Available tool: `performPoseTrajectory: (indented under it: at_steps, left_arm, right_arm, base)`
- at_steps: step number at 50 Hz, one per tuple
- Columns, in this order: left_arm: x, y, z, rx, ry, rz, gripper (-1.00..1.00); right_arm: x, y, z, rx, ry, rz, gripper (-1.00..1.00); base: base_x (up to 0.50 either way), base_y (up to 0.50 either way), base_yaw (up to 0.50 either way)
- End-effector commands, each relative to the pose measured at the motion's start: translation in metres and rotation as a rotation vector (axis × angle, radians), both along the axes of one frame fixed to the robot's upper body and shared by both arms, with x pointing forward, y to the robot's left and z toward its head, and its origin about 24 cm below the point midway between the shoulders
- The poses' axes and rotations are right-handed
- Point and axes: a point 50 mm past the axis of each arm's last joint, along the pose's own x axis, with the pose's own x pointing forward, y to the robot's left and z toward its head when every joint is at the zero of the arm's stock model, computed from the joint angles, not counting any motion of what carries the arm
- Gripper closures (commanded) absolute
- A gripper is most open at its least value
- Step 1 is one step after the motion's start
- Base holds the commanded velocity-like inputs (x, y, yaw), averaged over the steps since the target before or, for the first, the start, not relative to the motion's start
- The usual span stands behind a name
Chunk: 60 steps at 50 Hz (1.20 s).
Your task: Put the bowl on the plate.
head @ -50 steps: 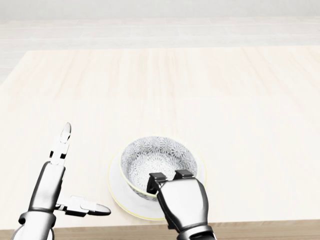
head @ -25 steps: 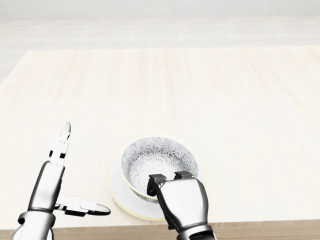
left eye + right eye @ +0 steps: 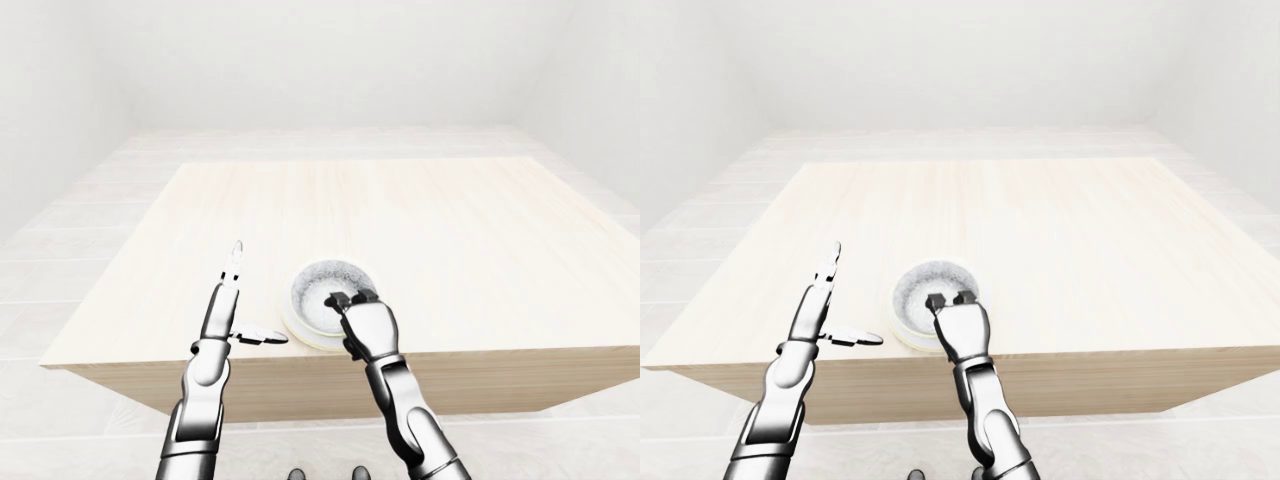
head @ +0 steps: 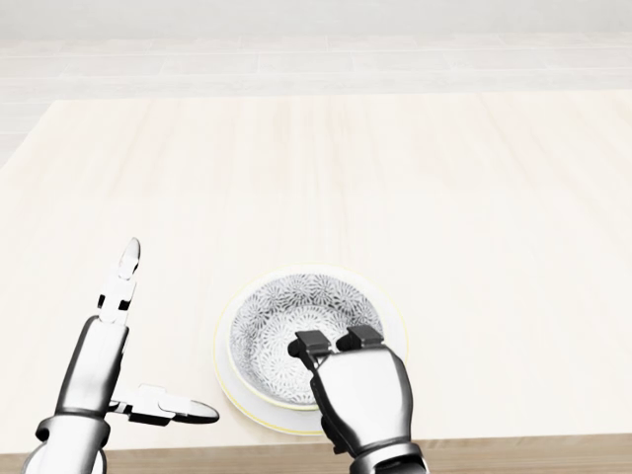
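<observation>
The bowl (image 4: pixel 279 324) is resting inside the plate (image 4: pixel 399 328), near the table's (image 4: pixel 316 178) bottom edge in the head view. Its near rim has been let go by the right robot hand (image 4: pixel 360 395): two fingertips (image 4: pixel 310 345) are being hooked over the rim into the bowl, while the thumb is being hidden under the hand. The left robot hand (image 4: pixel 99 360) is being held open, fingers spread, beside the plate on its left and apart from it.

The step in hand is being judged as the hand's withdrawal. It is best done by first making sure the bowl's base is being carried flat by the plate. The fingers are then best lifted slowly straight up, so that the rim is not being dragged or tipped. A little more plate is being shown on the right than on the left, so a slight nudge rightward may be wanted.

The bowl is being kept mouth-up, its axis about vertical. Being round, it is showing no long axis.
</observation>
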Motion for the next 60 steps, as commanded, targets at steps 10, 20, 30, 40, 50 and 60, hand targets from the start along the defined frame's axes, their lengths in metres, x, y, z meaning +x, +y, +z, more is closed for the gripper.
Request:
performPoseTrajectory:
  at_steps: [10,20,30,40,50,60]
  left_arm:
    - [0.000,0.000,-0.003,0.000,0.010,0.004,-1.00]
    - [0.001,0.000,-0.002,0.000,0.008,0.003,-1.00]
    - [0.001,0.000,-0.003,-0.001,0.013,0.004,-1.00]
    - [0.002,-0.001,-0.002,0.000,0.008,0.002,-1.00]
    - [0.003,-0.001,0.000,-0.004,0.001,0.001,-1.00]
    - [0.003,-0.002,0.003,-0.018,-0.013,-0.002,-1.00]
  right_arm:
    - [0.000,-0.001,0.005,0.010,-0.010,-0.002,-0.19]
    - [-0.003,-0.004,0.022,0.107,-0.002,-0.002,-0.60]
    - [-0.007,-0.007,0.044,0.188,-0.017,0.021,-1.00]
    - [-0.013,-0.011,0.074,0.325,0.052,0.120,-1.00]
    - [-0.029,-0.027,0.121,0.448,-0.039,0.213,-1.00]
    - [-0.033,-0.050,0.143,0.544,-0.123,0.230,-1.00]
  base:
    - [0.00,0.00,0.00]
    - [0.00,0.00,0.00]
    - [0.00,0.00,0.00]
    - [0.00,0.00,0.00]
    - [0.00,0.00,0.00]
    - [0.00,0.00,0.00]
